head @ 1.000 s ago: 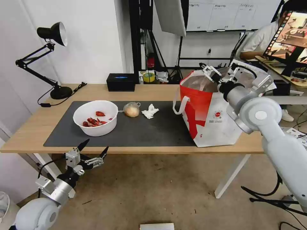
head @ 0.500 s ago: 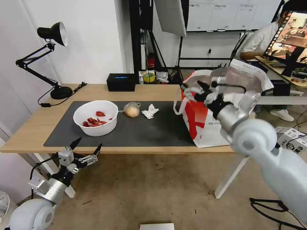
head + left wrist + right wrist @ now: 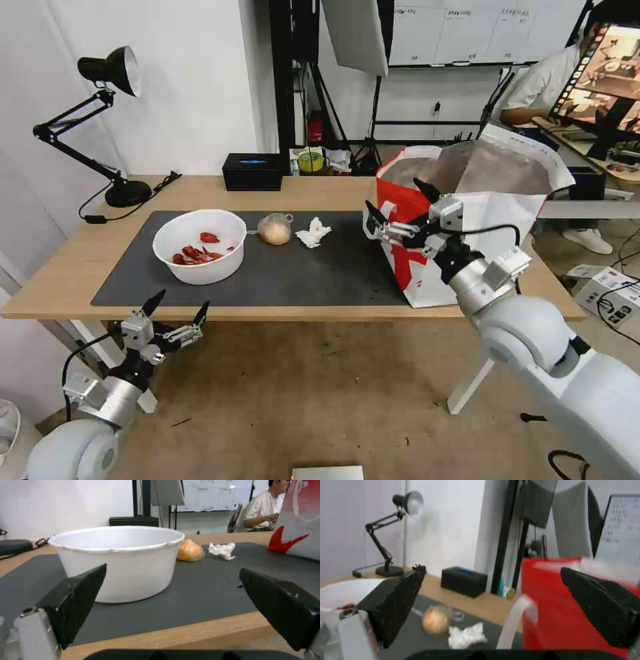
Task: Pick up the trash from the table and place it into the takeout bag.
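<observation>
Right gripper point(image 3: 399, 212) spread and empty, just before the bag point(image 3: 467, 227); napkin point(image 3: 313, 233) ahead and lower on the mat. Best approached low, pinching the crumpled peak. Left gripper point(image 3: 175, 311) spread wide, parked just in front of the mat, above table point(image 3: 60, 280) height.
</observation>
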Controlling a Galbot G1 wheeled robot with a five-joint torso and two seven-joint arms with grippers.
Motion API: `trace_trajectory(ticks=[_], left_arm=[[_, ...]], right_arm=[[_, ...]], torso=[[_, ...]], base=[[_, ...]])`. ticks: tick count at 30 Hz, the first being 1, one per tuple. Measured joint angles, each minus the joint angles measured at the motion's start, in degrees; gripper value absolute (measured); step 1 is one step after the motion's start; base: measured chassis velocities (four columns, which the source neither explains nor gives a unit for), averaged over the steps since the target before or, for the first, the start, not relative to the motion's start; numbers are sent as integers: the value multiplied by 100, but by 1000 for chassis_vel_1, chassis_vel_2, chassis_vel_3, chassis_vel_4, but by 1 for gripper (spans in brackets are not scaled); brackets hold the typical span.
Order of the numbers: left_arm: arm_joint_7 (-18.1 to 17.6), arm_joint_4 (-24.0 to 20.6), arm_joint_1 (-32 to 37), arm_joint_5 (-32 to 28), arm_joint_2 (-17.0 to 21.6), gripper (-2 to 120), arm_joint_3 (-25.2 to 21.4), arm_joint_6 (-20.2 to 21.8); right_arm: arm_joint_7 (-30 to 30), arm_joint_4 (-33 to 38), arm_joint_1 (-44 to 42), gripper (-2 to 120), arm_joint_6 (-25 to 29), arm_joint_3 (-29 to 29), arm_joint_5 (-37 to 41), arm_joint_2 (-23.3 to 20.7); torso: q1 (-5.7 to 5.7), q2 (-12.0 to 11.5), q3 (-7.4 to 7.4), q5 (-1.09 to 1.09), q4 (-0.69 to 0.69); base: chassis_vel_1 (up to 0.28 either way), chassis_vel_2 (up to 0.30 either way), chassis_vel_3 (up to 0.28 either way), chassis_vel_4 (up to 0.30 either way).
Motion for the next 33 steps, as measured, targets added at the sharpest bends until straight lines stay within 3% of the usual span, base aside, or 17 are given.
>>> trace_trajectory(ticks=[12, 19, 26, 33], left_arm=[[-808, -118, 258, 322, -258, 100, -156, -170], [-1179, -11, 441, 424, -354, 100, -198, -10], [-1346, 98, 460, 480, -372, 100, -171, 116], [-1356, 110, 485, 475, -385, 100, -184, 109]], right_arm=[[311, 117, -1789, 100, 358, 396, -1076, 991], [655, 87, -2654, 100, 694, 609, -1456, 1515], [613, 58, -3337, 100, 1052, 937, -1695, 1701], [545, 54, -3452, 100, 1093, 1005, -1717, 1724]], torso=[[0, 0, 0, 0, 1], [-1, -1, 0, -1, 0], [-1, -1, 0, -1, 0], [0, 0, 0, -1, 0]], base=[[0, 0, 0, 0], [0, 0, 0, 0], [0, 0, 0, 0], [0, 0, 0, 0]])
